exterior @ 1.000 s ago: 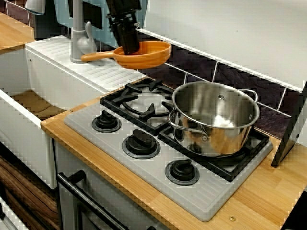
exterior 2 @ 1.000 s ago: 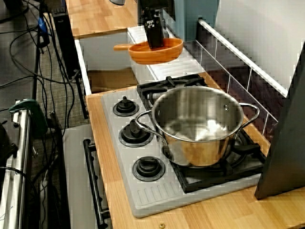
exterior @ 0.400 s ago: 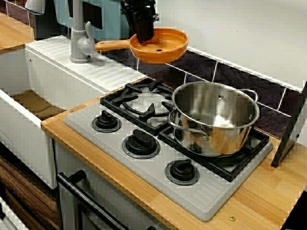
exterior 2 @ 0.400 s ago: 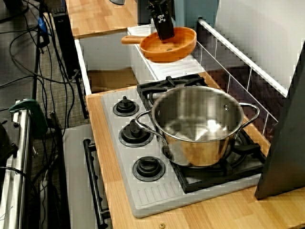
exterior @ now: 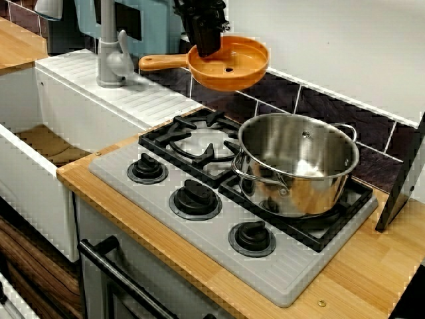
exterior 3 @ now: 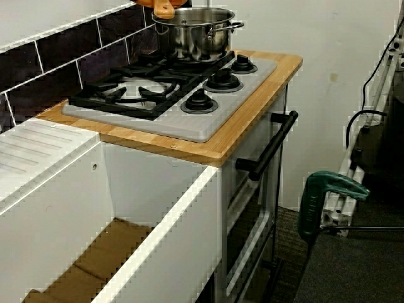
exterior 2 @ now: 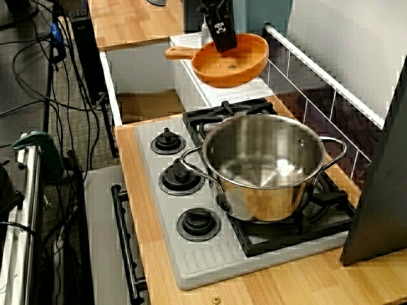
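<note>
Small kitchen counter [exterior: 372,266], pale wood top, dark glossy tiles [exterior: 332,109] behind, white wall [exterior: 345,46] above.

View across the stove front: grey ribbed stove [exterior: 285,266], black grates [exterior: 199,143], three round black knobs [exterior: 194,197]. Steel pot [exterior: 299,163], mirror-bright, two loop handles, seated on one burner; nothing seen inside. Orange pan [exterior: 232,66], shallow, round, smooth and matt, straight handle [exterior: 163,63] pointing toward the grey tap [exterior: 109,56]. Black claw [exterior: 207,46] closed down on the pan's rim, gripping it. Pan up in the air before the tiles, slightly tilted, clear of the grates, behind the pot and apart from it. Off every surface; set down nowhere.

View from the stove's end: pan [exterior 2: 232,60] hanging over the white ribbed drainboard [exterior 2: 216,95] near the rear burner, well apart from the pot [exterior 2: 264,168]. Claw [exterior 2: 226,43] pinching the rim from above. Small dark spot at the pan's centre, nature unclear.

View from the sink side: the handle and part of the pan's body at the top edge, above the pot [exterior 3: 192,31]; claw out of frame. White boxy sink [exterior 3: 158,208] in front, green clamp [exterior 3: 328,196] low beside the unit.
</note>
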